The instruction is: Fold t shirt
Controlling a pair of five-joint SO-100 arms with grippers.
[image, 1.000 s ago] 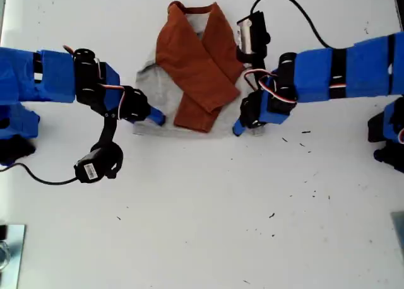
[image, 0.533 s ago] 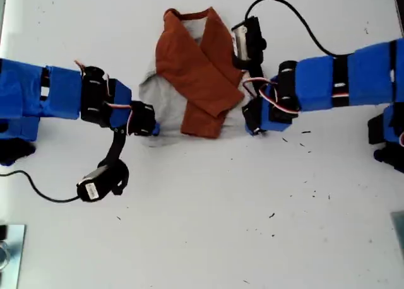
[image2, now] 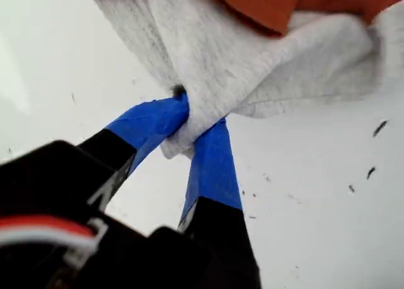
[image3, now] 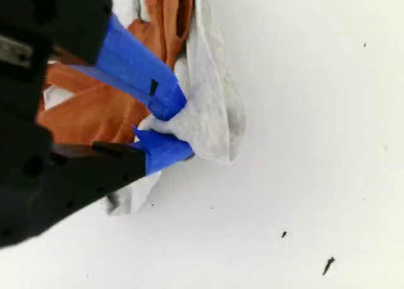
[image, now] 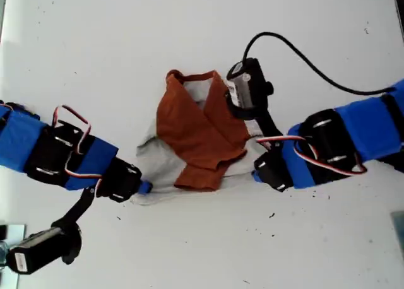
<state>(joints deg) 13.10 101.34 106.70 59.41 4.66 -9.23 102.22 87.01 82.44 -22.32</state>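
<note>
The t shirt (image: 197,132) lies on the white table with its rust-orange sleeves crossed over the speckled grey body; its black logo is hidden. My first gripper (image: 144,188) is shut on the hem corner at the exterior view's left, and the first wrist view shows its blue fingertips (image2: 165,115) pinching bunched grey cloth (image2: 271,62). The hem corner at the exterior view's right is held by my second gripper (image: 257,174), which is also shut. In the second wrist view its gripper (image3: 178,128) clamps a grey fold (image3: 214,100), with orange sleeve behind it.
A black cable (image: 303,55) runs from the second arm's wrist camera (image: 246,90) toward the exterior view's right. The first arm's camera (image: 41,251) hangs near the exterior view's lower left, beside a metal object (image: 9,245). Dark specks (image: 272,216) dot the table.
Both grippers shut on the hem corners and pulled toward the exterior view's bottom edge. The whole shirt slid that way with them, sleeves still crossed.
</note>
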